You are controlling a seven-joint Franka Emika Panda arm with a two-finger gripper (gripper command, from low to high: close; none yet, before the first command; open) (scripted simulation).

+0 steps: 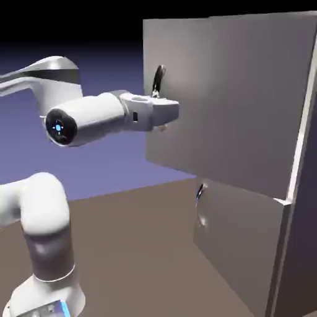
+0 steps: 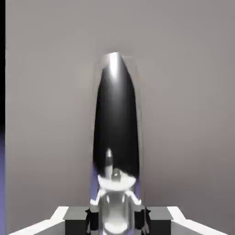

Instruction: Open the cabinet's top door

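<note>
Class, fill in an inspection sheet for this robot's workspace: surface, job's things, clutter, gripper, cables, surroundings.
Surface: plain brown floor or tabletop, no marks made out.
Job's things: cabinet's top door stands swung out from the frame, a pale gap along its far-right edge; its arched dark, shiny handle is between the fingertips.
Lower door: looks closed, with a smaller handle.
Clutter: nothing seen.
Gripper: closed on the top door's handle.
Cables: nothing seen.
Surroundings: plain blue-violet backdrop, black toward the top.
</note>
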